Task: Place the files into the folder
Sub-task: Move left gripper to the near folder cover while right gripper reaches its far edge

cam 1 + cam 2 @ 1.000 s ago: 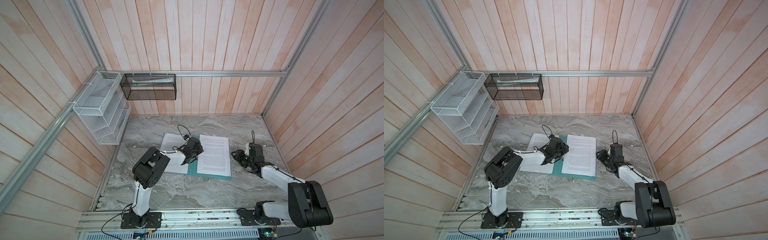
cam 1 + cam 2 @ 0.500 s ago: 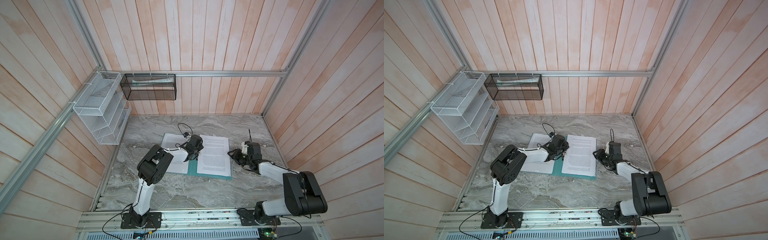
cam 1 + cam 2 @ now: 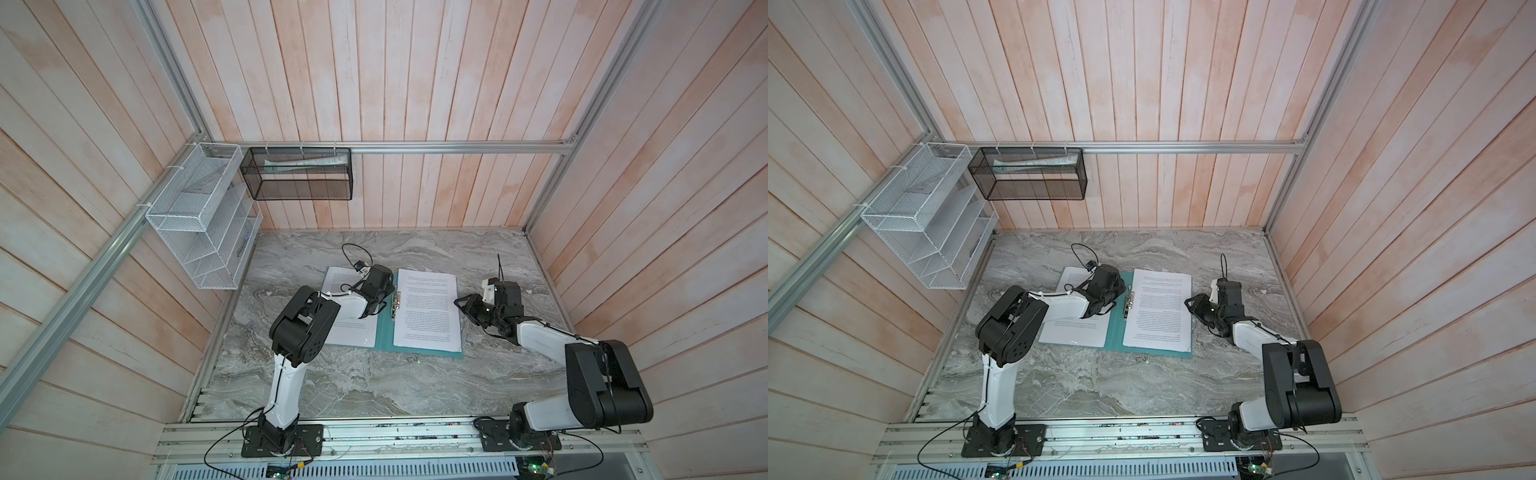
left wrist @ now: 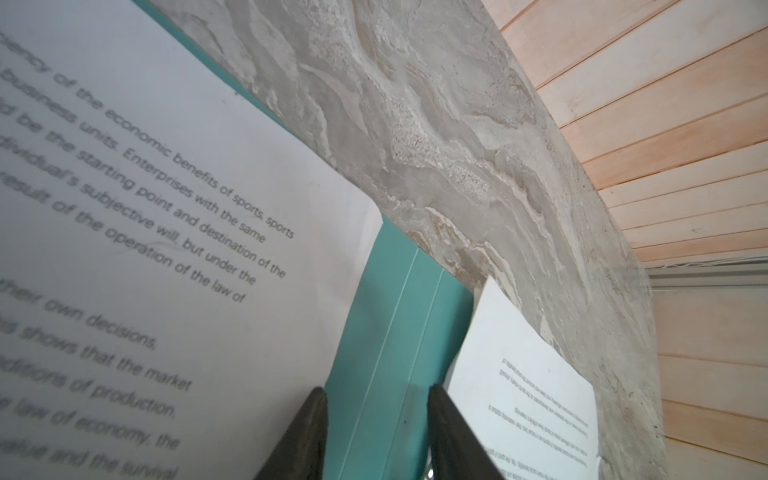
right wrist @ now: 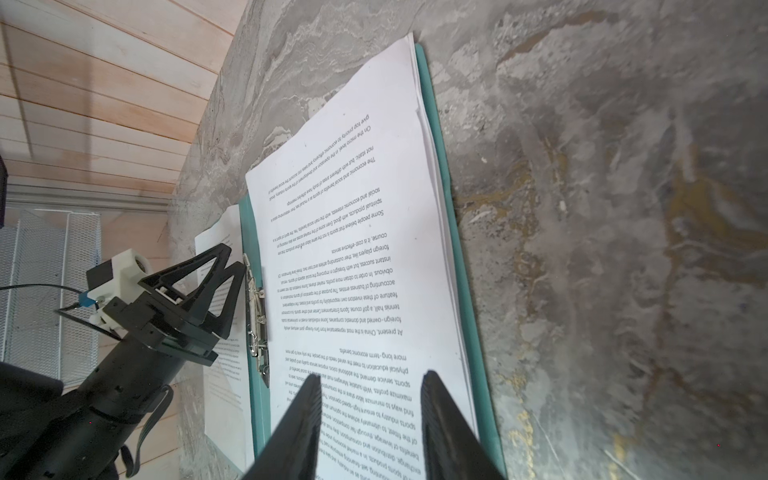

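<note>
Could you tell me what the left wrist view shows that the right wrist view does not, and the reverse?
Only the left wrist view: the creased spine of the flat teal-green folder, close up, between the two tips of the left gripper.
Only the right wrist view: the small metal clip, the white wire-mesh rack, the right gripper above the stack of white printed paper sheets, and the left gripper from outside, jaws apart beside the clip.
Both: the folder, the sheets, the grey marble table and the pale wooden plank wall.

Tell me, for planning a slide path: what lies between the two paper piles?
A bare teal strip of the folder with its metal clip, in both top views and the right wrist view.
</note>
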### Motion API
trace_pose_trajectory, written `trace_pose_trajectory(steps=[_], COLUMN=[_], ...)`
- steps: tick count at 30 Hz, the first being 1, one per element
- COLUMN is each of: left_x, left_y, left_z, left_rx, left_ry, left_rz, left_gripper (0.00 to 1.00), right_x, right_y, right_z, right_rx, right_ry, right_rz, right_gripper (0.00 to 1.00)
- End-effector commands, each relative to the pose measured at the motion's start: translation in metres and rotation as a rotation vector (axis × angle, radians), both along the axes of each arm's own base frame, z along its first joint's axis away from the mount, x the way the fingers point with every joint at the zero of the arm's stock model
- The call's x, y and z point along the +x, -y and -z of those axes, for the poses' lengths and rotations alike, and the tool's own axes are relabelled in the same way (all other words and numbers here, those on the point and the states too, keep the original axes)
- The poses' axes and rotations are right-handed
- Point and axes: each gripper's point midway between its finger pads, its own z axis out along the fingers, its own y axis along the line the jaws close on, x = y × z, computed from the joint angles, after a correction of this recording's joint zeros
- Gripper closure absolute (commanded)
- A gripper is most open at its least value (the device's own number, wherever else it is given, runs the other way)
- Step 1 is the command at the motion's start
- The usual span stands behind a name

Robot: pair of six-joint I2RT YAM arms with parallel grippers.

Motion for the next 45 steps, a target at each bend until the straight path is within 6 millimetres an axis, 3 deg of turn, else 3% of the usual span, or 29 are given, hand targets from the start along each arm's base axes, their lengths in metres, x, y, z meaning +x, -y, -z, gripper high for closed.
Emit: trace_pose_trajectory(steps=[1,4,7,9,14,19,23,30,35,45], left_x=[-0.017,-0.011,-0.004,-0.002,-0.012,-0.041,-0.066,-0.101,-0.118,-0.133], left_y=[-0.001,0.006,0.003,-0.009,-0.072,-0.133,-0.161,-0.166,-0.165,-0.168], left_z=[0.011,-0.024,-0.067,-0.091,-0.111,-0.106,-0.093,-0.066,-0.045,-0.023], left_rx=[0.037,0.028,0.044,0.031,-0.091,-0.083,-0.081,-0.101,-0.122,-0.14], left_ry=[-0.023,0.057,0.135,0.166,0.144,0.131,0.106,0.053,0.003,-0.044], left_rz=[0.063,0.114,0.148,0.161,0.17,0.113,0.077,0.109,0.111,0.085], left_gripper=[0.54,0.51,0.49,0.46,0.33,0.23,0.22,0.22,0.24,0.25], right_x=[0.011,0.022,0.044,0.059,0.099,0.112,0.108,0.097,0.093,0.089], right_y=[-0.008,-0.022,-0.051,-0.074,-0.125,-0.17,-0.2,-0.228,-0.226,-0.222], right_z=[-0.016,-0.032,-0.044,-0.044,-0.039,-0.022,-0.007,0.018,0.025,0.023], right_rx=[0.011,-0.004,-0.056,-0.078,-0.066,-0.065,-0.03,-0.025,-0.033,-0.032], right_ry=[0.062,0.128,0.161,0.157,0.138,0.105,0.074,0.023,0.002,-0.005], right_rz=[-0.054,-0.132,-0.284,-0.379,-0.578,-0.716,-0.774,-0.825,-0.821,-0.827], right_gripper=[0.63,0.66,0.68,0.68,0.64,0.57,0.55,0.57,0.59,0.59])
